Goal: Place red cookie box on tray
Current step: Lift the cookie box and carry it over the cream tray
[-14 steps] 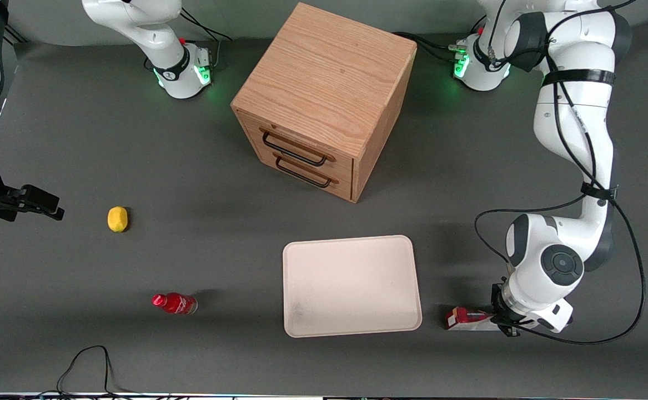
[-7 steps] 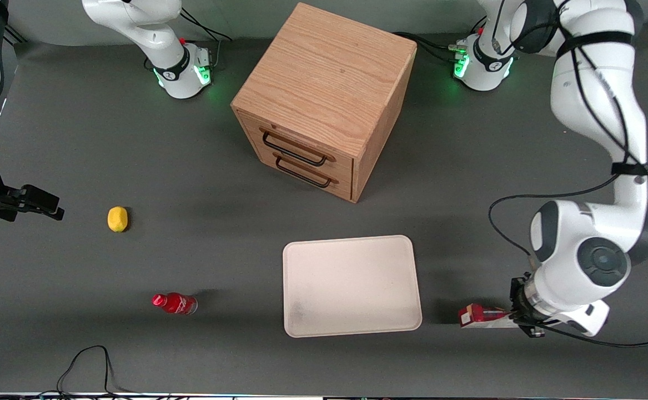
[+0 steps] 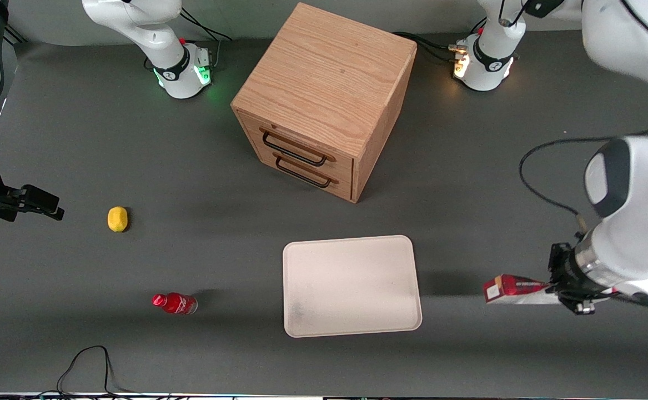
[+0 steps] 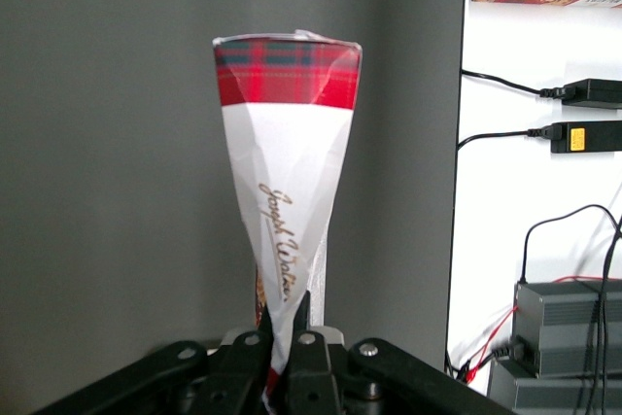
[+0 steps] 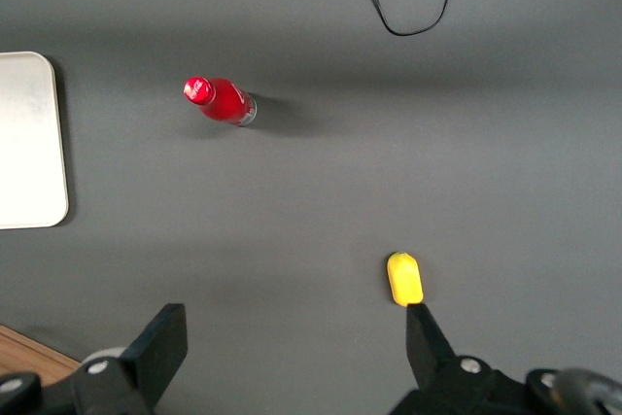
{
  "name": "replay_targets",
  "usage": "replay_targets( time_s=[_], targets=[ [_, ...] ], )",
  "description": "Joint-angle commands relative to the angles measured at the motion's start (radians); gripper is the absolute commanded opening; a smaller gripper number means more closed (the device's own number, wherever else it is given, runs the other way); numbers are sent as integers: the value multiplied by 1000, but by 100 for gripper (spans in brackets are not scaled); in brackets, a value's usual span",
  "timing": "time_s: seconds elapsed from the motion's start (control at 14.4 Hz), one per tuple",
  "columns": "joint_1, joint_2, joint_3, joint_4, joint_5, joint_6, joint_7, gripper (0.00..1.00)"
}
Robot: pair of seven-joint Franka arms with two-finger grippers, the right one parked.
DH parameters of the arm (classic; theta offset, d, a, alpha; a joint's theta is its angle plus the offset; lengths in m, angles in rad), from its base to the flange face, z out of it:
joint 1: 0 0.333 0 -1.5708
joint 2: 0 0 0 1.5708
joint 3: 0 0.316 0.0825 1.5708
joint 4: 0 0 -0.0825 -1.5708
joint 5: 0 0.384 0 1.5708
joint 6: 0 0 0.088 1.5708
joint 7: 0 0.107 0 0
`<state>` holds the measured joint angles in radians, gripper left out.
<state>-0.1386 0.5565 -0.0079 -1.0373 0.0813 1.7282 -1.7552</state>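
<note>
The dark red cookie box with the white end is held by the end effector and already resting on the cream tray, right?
Not on the tray. The front view shows the dark red cookie box, held by the end effector, apart from the cream rectangular tray, toward the working arm's end of the table.

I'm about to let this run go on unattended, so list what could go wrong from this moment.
1. The left gripper pinches the middle of the long dark red cookie box, shut on a thin fold; the box might slip or tear free.
2. The box hangs off to the working arm's side of the cream rectangular tray, which holds nothing yet. A drop now would probably land on the grey table, not the tray.
</note>
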Motion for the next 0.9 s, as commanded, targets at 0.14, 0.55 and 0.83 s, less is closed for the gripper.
replay_targets(
  time_s=[0.14, 0.55, 0.83],
  targets=[
    [-24, -41, -1, -27, 5, -26, 107, 0],
    [-154, -84, -4, -90, 12, -19, 622, 0],
    [-196, -104, -55, -90, 8, -26, 874, 0]
  ],
)
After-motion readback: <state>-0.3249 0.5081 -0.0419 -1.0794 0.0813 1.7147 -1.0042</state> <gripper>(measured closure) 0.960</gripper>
